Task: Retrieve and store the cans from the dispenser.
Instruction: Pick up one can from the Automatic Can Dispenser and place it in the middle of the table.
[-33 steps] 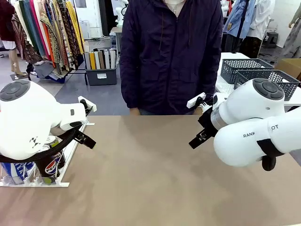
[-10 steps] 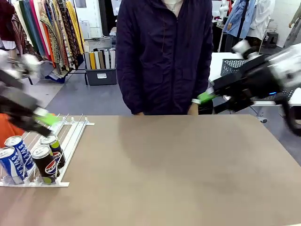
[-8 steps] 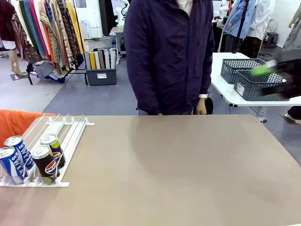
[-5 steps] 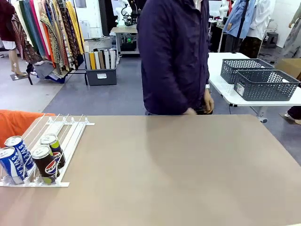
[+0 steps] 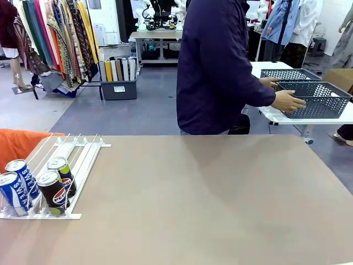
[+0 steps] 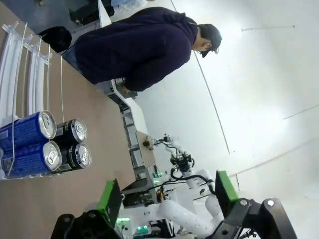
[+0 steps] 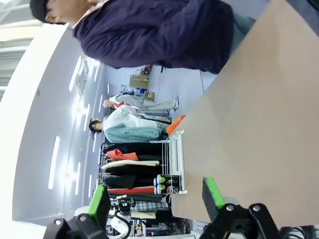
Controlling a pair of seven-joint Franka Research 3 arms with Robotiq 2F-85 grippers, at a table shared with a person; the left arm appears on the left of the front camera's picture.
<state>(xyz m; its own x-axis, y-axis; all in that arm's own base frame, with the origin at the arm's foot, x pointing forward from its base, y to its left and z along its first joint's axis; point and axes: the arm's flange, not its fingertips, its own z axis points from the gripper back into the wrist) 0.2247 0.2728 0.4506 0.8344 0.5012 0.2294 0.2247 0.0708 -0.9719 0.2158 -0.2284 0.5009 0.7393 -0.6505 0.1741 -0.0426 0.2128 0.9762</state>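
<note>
Two blue cans and two black Pepsi cans stand at the near end of the white dispenser on the table's left edge. From high up, the left wrist view shows the same blue cans and black cans lying sideways in the picture on the dispenser. My left gripper is open, far from them, with nothing between its green pads. My right gripper is open too and holds nothing. Its view catches the dispenser and the cans small and far off.
The person at the far side has turned to picture right, and one hand rests on a dark grey lattice basket on a white side table. A second basket sits behind it. Brown tabletop spreads right of the dispenser.
Both arms have lifted out of the front view, uncovering the cans. The person has turned from facing the table toward the right and reached out to the grey basket.
</note>
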